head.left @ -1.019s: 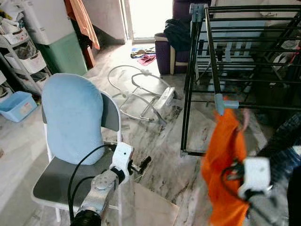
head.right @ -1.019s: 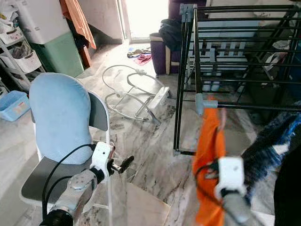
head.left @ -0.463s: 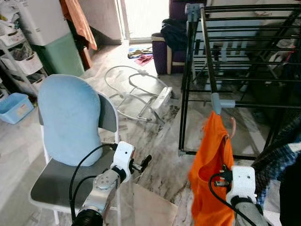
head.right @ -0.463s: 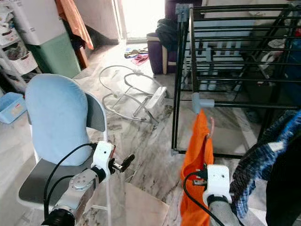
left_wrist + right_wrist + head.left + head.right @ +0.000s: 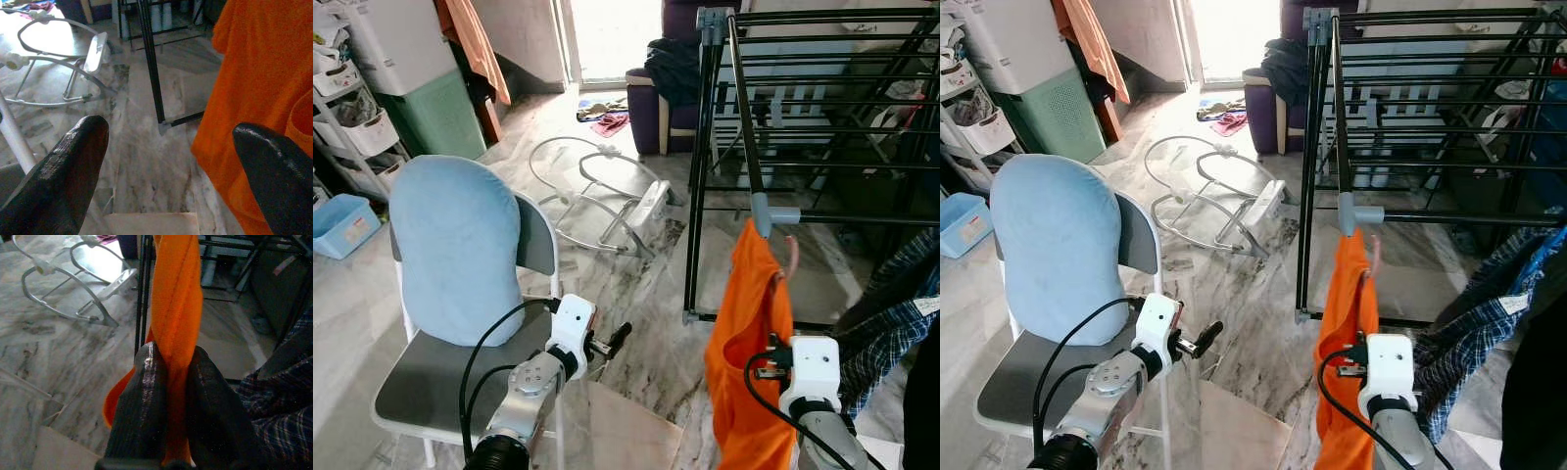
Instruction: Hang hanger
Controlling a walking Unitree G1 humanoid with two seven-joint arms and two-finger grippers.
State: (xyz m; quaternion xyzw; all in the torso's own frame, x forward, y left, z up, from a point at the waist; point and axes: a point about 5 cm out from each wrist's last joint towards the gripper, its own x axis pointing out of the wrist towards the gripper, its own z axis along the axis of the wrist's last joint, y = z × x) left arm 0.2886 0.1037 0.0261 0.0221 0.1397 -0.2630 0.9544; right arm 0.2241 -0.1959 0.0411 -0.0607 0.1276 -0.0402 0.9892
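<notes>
The orange shirt [image 5: 749, 362] has come in closer under the drying rack [image 5: 822, 117] than a second ago, its pink hanger [image 5: 791, 257] beside the grey rail joint. The right claw [image 5: 171, 396] is pinched tight on the cloth. The left claw [image 5: 166, 171] hangs wide apart, empty, by the chair [image 5: 460, 294].

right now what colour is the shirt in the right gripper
Orange shirt, clearest in the right wrist view.

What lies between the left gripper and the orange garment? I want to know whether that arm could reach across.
In the left wrist view, only bare marble floor separates the open left gripper from the orange garment; the drying rack leg stands farther back.
</notes>
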